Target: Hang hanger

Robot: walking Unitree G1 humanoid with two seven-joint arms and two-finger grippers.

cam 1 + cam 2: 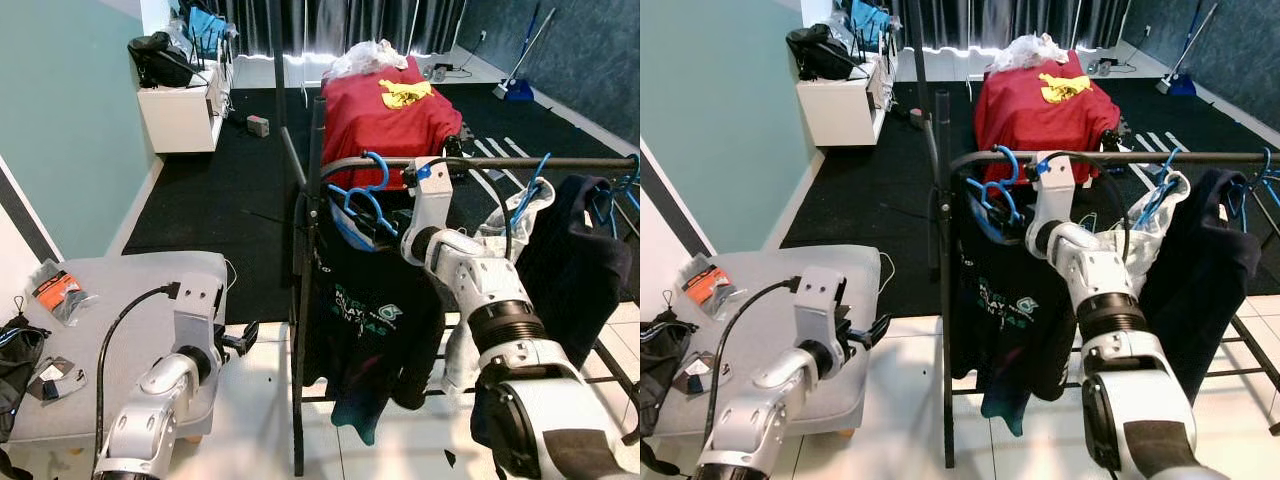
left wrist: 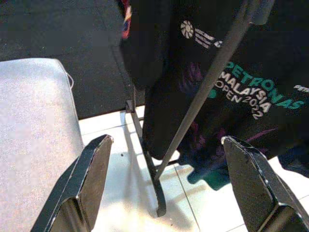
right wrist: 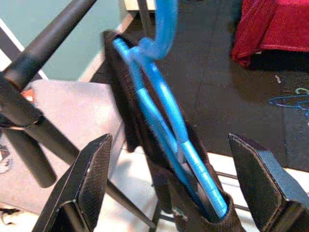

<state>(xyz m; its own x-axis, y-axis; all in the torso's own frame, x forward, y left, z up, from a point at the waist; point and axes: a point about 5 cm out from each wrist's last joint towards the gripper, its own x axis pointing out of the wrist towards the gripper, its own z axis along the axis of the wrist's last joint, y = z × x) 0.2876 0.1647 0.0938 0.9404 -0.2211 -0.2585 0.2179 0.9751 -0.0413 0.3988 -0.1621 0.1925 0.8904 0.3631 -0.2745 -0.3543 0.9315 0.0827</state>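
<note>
Silver jointed arms, black cables, black two-fingered tools.

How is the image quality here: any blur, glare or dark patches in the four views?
Left and right eye views: sharp, evenly lit, with bright window glare behind the red-covered bed. Left wrist view: white tile floor overexposed, black printed T-shirt readable, open left tool soft at the edges. Right wrist view: blue plastic hanger fairly sharp, black rail and open right tool blurred.

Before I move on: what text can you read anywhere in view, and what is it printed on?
"PETRONAS" on the black t-shirt hanging on the rack.
"MALAYSIA" on the same shirt, next line down.
"OPEN 2022" below that.
Small white logo text near the shirt's chest: too small to read.
Orange packet on the grey table: print too blurred.
</note>
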